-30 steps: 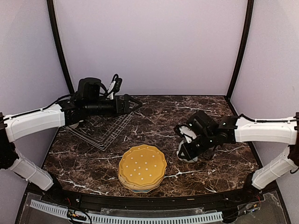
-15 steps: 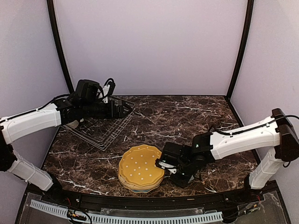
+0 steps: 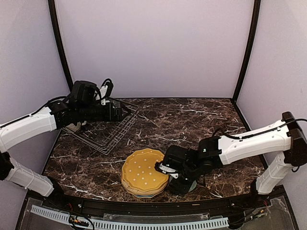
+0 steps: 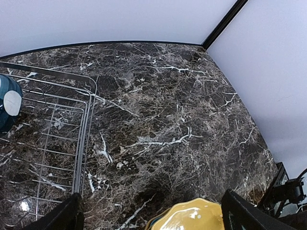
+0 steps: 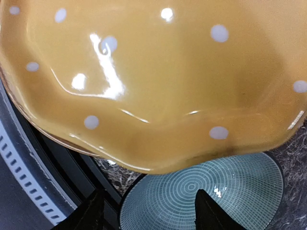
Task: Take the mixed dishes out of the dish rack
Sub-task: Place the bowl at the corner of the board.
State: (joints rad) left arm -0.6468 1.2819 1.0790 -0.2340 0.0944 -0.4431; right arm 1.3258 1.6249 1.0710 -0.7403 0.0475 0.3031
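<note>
**Silver-grey wire dish rack [image 3: 103, 134], both arms in shot**

So the rack sits at the back-left of the dark brown marble tabletop [image 3: 201, 120], turned at an angle to the edges. The left arm reaches over it, and the left pincer [image 4: 152, 201] is above the rack's right-hand rim. Its fingers are spread wide with nothing between them. The left wrist view catches a dark blue mug [image 4: 5, 112] in the rack, right at the picture's left edge and mostly cut off.

Moving over to the near middle, there's a yellow scalloped plate with white dots [image 3: 144, 170] on top of a small stack. A couple of other rims peek out underneath it.

Just right of that stack the right arm is down low, with the right pincer [image 5: 149, 201] at the plate's edge. Between and below its fingers you can see a pale round bowl with a teal grid pattern [image 5: 249, 187], partly tucked under the yellow rim. The fingers have a gap between them, but honestly I can't tell if they're pinching the bowl or not.
</note>
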